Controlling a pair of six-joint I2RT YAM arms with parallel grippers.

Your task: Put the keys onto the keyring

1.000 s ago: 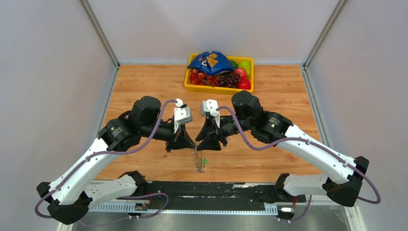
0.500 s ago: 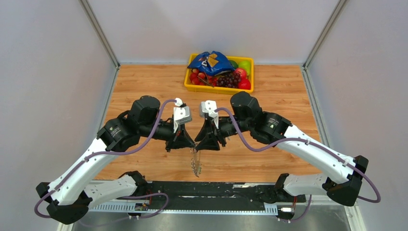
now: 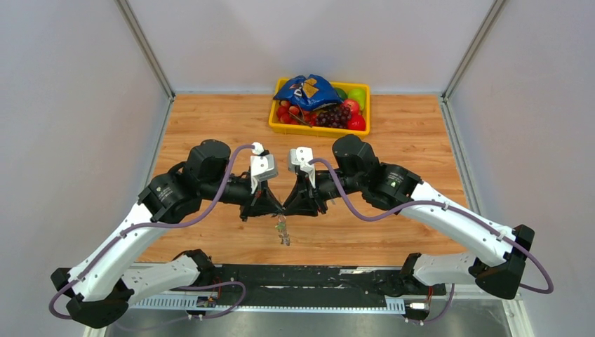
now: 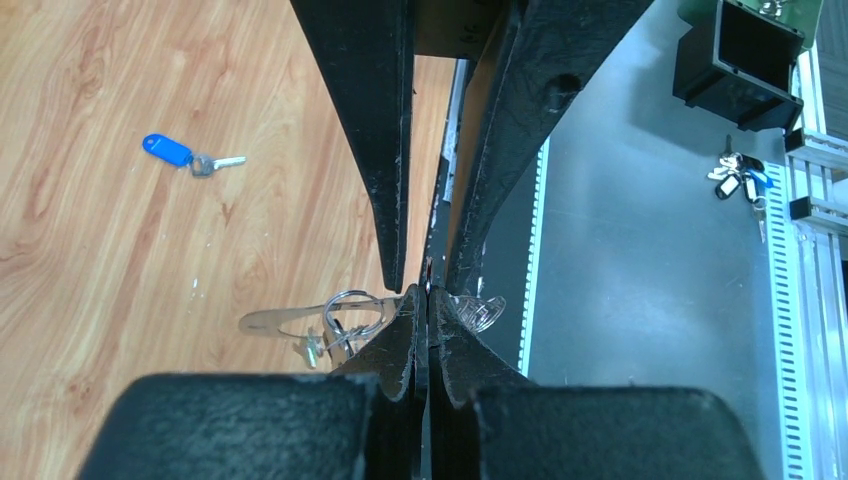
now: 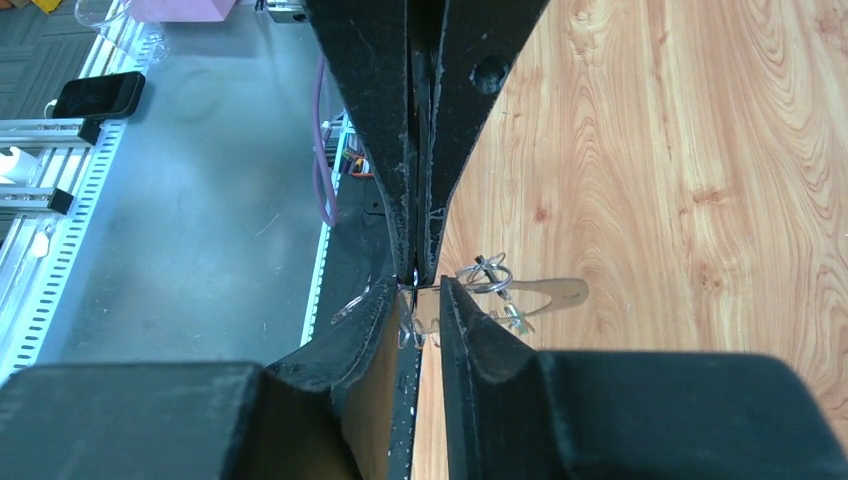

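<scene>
A small silver keyring (image 4: 350, 304) with a flat metal tag (image 4: 272, 320) and a clear plastic piece (image 4: 482, 310) hangs in the air over the table's near edge. My left gripper (image 4: 428, 292) is shut on it. My right gripper (image 5: 425, 290) faces the left one tip to tip. Its jaws stand a narrow gap apart around the clear piece (image 5: 410, 325), and the keyring (image 5: 488, 275) hangs just past its right finger. Seen from the top, the bunch (image 3: 282, 229) dangles below both grippers. A key with a blue head (image 4: 185, 155) lies loose on the wood.
A yellow bin (image 3: 316, 131) of fruit with a blue bag stands at the back of the table. A black rail (image 3: 302, 275) runs along the near edge. Off the table, another bunch of keys (image 4: 738, 180) and a phone (image 5: 98, 95) lie on grey benches.
Both grippers have hardly moved. The right jaws have narrowed. The hanging bunch now sits higher and shorter below the tips.
</scene>
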